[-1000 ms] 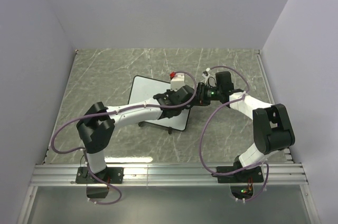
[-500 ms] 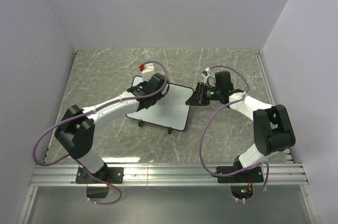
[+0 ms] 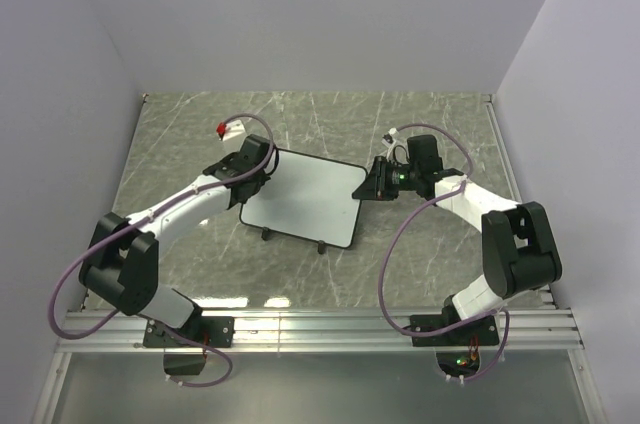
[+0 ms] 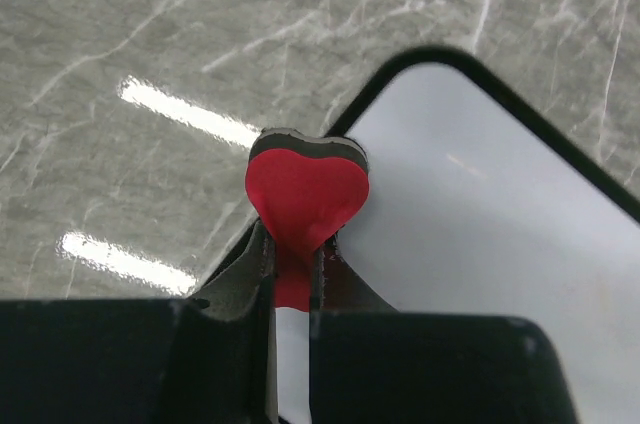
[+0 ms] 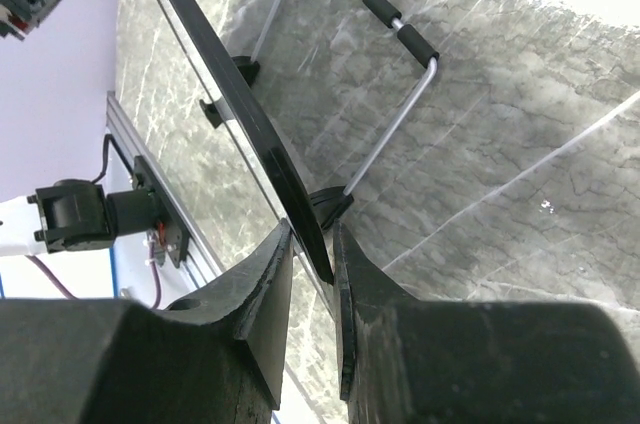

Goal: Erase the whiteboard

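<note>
Left wrist: eraser point(image 4: 307, 199) at whiteboard point(image 4: 480, 214) corner

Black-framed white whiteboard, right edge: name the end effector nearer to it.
Right. The right end effector grips that edge of the whiteboard; the left end effector, holding a red heart-shaped eraser, is at the opposite far-left corner.

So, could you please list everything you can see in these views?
whiteboard: one, white with a black frame, mid-table, propped on its stand.
wire stand: one, silver with black sleeves, behind the board.
eraser: one, red heart shape with dark backing, at the board's far left corner.
table: one, grey-green marble.
left end effector: one, black, shut on the eraser.
right end effector: one, black, clamped on the board's right edge.
</note>
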You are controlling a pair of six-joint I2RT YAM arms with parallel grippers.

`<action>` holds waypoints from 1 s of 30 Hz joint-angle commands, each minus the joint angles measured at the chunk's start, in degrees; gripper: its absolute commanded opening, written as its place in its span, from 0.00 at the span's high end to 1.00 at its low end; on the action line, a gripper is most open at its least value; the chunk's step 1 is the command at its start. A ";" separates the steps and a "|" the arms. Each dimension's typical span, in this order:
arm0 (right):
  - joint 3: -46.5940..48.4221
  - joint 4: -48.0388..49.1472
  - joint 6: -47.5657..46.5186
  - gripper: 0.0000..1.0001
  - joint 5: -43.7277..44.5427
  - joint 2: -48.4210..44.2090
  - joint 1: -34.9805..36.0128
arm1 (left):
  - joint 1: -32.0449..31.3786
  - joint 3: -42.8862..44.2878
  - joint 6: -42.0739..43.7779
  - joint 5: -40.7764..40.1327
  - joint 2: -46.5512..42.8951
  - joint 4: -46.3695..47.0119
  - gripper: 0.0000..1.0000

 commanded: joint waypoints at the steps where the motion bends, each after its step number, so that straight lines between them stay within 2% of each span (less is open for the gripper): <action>1: -0.78 -4.32 -1.03 1.00 7.07 -0.86 -0.64 | -1.53 -1.37 2.09 3.74 -2.72 2.96 1.00; 7: -0.26 -4.32 -0.68 1.00 7.42 -0.16 -0.46 | -10.66 2.84 -1.24 3.04 2.71 1.39 1.00; 10: -0.25 -4.14 -0.15 1.00 7.33 -0.16 -0.47 | -17.15 6.27 -2.74 2.87 6.49 0.95 1.00; 13: -0.17 -4.32 -0.06 1.00 7.33 -0.24 -0.38 | -20.24 9.44 -3.88 4.70 10.01 1.47 1.00; 20: -0.52 -4.32 -0.24 1.00 7.33 -0.51 -0.29 | -25.09 12.51 -5.55 10.59 15.64 5.77 1.00; 30: 0.10 -4.23 -0.24 1.00 7.07 -0.07 -0.38 | -29.39 12.43 -6.17 15.26 18.19 10.26 1.00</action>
